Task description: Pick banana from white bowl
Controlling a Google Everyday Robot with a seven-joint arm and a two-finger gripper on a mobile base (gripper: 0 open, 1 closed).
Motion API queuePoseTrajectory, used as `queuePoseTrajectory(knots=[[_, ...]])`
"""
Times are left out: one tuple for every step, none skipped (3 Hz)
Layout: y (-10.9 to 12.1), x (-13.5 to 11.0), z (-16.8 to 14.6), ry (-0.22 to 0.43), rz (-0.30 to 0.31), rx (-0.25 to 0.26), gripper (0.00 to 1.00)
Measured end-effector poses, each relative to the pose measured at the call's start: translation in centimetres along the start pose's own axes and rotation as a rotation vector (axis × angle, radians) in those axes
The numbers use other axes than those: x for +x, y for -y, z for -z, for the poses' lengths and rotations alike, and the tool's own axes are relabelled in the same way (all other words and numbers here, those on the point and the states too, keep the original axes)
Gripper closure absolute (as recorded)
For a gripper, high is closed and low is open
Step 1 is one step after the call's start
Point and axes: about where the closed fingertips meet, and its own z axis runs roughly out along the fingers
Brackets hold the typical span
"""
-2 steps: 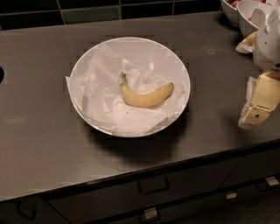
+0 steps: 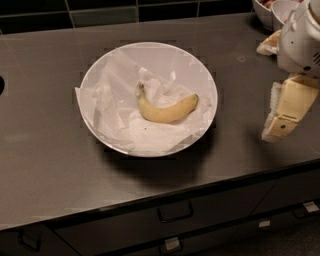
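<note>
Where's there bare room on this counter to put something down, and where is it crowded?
Bare counter lies left of the white bowl, in front of it to the edge, and behind it to the tiled wall. The right side is crowded: the gripper hangs beside the bowl, with small bowls in the far corner.

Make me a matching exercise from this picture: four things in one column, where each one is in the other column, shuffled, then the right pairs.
Things:
1. banana
2. white bowl
3. gripper
4. drawer handle

Places:
A. on the dark countertop, near its middle
B. below the counter's front edge
C. lying on crumpled paper inside the bowl
D. at the right side of the view, apart from the bowl

Pairs: 1-C, 2-A, 3-D, 4-B
</note>
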Motion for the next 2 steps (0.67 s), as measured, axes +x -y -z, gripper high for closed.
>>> queuePoseTrajectory(knots=[[0.6,-3.5,-0.1,0.039,0.085,-0.010,0.00],[0.7,-6.3,-0.6,0.065,0.158,-0.028,0.00]])
